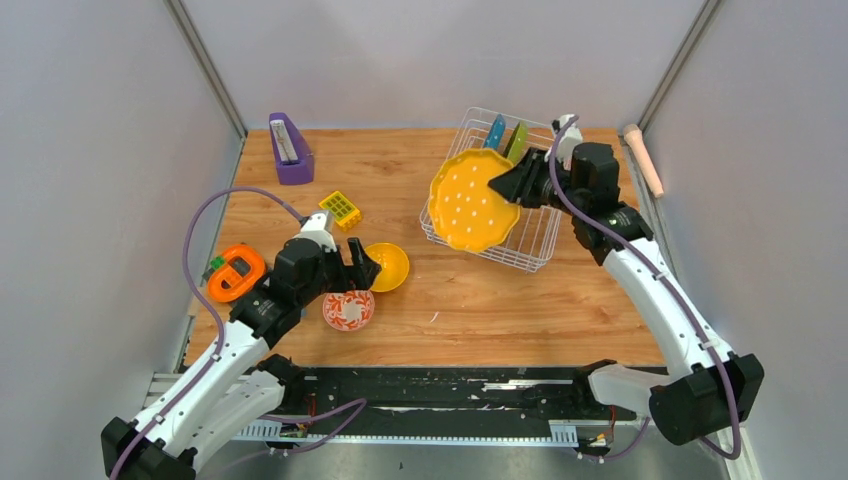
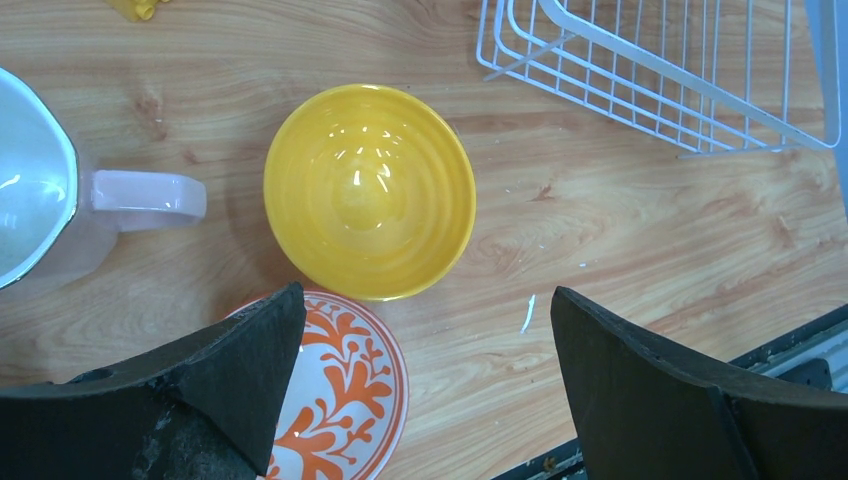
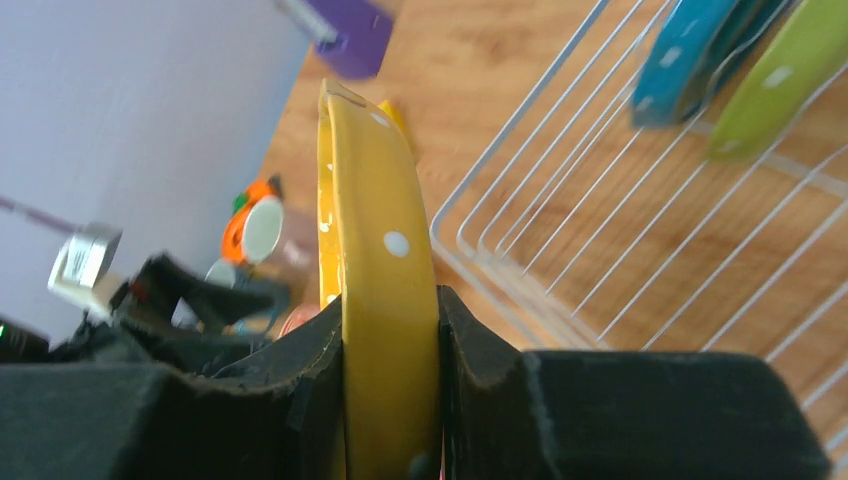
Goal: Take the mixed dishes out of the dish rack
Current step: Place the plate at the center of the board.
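My right gripper point(image 1: 512, 186) is shut on the rim of the yellow white-dotted plate point(image 1: 468, 200) and holds it tilted over the left end of the white wire dish rack point(image 1: 540, 245). In the right wrist view the plate point(image 3: 375, 250) stands between my pads, with my gripper point(image 3: 390, 400) closed on it. A blue plate point(image 1: 496, 130) and a green plate point(image 1: 516, 142) stand in the rack's back prongs. My left gripper point(image 2: 425, 300) is open and empty above the plain yellow bowl point(image 2: 370, 190) and the red-and-white patterned bowl point(image 2: 345, 390) on the table. A pinkish cup point(image 2: 60, 200) sits to their left.
A purple wedge holder point(image 1: 290, 150) stands at the back left, a yellow grid block point(image 1: 341, 209) in front of it, and an orange round gadget point(image 1: 236, 272) at the left edge. A pinkish rod point(image 1: 645, 160) lies along the right wall. A black rail point(image 1: 450, 390) runs along the front edge.
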Robot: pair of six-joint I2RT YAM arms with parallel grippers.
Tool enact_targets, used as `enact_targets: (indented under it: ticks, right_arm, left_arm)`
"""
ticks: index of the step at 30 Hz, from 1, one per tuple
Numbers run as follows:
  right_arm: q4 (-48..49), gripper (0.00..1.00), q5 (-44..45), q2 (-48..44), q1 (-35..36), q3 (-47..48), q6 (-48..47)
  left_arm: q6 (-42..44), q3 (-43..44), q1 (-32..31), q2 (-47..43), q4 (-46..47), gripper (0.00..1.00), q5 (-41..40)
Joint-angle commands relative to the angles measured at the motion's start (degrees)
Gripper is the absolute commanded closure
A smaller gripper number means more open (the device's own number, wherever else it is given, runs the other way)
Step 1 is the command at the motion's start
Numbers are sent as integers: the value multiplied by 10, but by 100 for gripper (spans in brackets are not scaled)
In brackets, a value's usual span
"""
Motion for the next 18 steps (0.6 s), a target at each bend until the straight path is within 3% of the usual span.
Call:
enact_targets:
  ticks: [1,9,18]
  right_arm:
    - [114,100,-191,-27,2,-48,72]
    - [138,100,-373,-2,15,-170,64]
    - [135,100,-329,46,75,-236,35]
  left_arm:
    - [-3,16,1,-3,16,0,5]
    - [-2,14,1,7,31,0,34]
    - [-7,17,1,22,52,0,65]
